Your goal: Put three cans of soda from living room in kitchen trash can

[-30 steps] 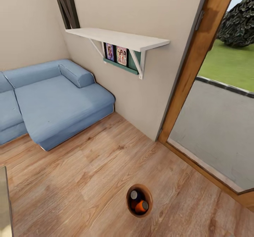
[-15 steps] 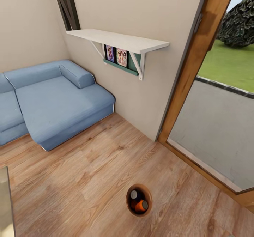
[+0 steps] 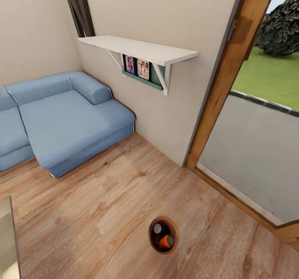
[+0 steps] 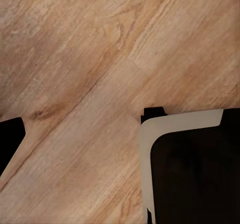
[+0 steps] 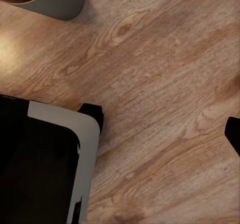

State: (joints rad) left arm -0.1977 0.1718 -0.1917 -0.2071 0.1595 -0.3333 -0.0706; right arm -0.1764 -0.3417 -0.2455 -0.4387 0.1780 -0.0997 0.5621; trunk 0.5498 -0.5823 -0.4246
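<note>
Head view shows the tash can [image 3: 163, 235] standing upright on the wood floor [image 3: 104, 212] of the living room, near the glass door [image 3: 253, 154] and well apart from the blue sofa [image 3: 66, 121]. Cans of soda [image 3: 166, 241] lie inside it: an orange one and a silver top are plain, the rest is too dark to count. In the right wrist view the bin's grey wall [image 5: 52, 1] sits just ahead of the right tool, so that arm is judged nearer. Both tools can be seen to be open.
</note>
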